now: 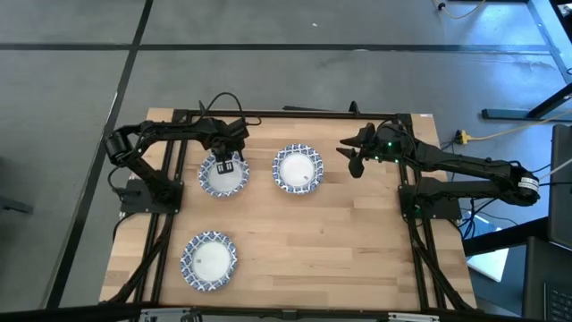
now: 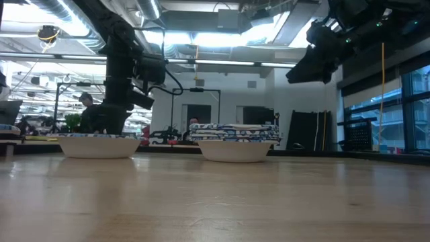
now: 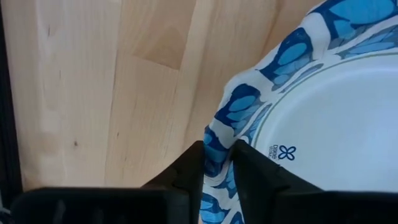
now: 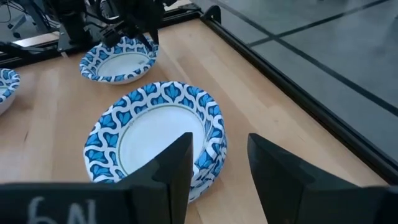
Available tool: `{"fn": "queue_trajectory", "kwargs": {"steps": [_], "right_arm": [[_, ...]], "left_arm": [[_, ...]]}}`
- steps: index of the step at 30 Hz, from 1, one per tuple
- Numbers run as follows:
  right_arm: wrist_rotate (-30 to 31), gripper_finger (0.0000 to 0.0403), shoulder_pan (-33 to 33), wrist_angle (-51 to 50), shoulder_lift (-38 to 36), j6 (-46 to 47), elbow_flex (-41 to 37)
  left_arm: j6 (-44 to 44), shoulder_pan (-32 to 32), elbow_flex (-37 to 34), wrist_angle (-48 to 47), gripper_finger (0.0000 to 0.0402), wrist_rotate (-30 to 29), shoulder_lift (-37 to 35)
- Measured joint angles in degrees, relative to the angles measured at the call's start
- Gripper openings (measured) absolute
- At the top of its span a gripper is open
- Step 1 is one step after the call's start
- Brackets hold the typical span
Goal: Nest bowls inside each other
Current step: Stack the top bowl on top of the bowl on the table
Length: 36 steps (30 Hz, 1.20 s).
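Three places on the wooden table hold blue-and-white patterned bowls. A single bowl lies toward the left, a stack of nested bowls sits at the middle, and another bowl rests near the front edge. My left gripper is shut on the far rim of the left bowl. My right gripper is open and hangs in the air to the right of the middle stack, touching nothing. My left gripper pinches the left bowl's patterned rim on its far side, one finger inside the bowl and one outside. The fingers come from above, pointing down. The rim is buckled upward at the fingers. In the right wrist view the bowl sits on the table.
Black frame rails run along the table's left, right and far sides, with both arm bases on them. Bare wood lies between the middle stack and the right rail and across the near right part of the table.
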Motion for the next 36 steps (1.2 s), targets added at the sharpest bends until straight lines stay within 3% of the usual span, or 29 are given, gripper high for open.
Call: {"fn": "queue_trajectory", "kwargs": {"steps": [11, 17, 22, 26, 30, 36], "right_arm": [[0.02, 0.0154, 0.0, -0.05, 0.0, 0.23, 0.0], [0.03, 0.0154, 0.0, -0.08, 0.0, 1.29, 0.0], [0.04, 0.0154, 0.0, -0.12, 0.0, 0.04, 0.02], [0.04, 0.0154, 0.0, -0.12, 0.0, -0.02, 0.01], [0.04, 0.0154, 0.0, -0.14, 0.0, -0.02, 0.0], [0.04, 0.0154, 0.0, -0.14, 0.0, -0.15, 0.01]], "left_arm": [[0.15, 0.56, 1.72, -1.54, 0.0009, 2.8, -1.07], [-0.26, 1.51, 9.52, -3.51, 0.0006, 4.97, -2.84], [-1.35, 0.98, 17.04, -2.96, 0.0003, 11.83, -2.82], [-1.73, -0.32, 22.58, -4.46, 0.0002, 13.88, -2.78], [-7.27, -0.71, 28.44, -7.9, 0.0002, 18.79, -2.65], [-15.35, -2.99, 33.89, -2.04, 0.0001, 23.37, -1.19]]}}
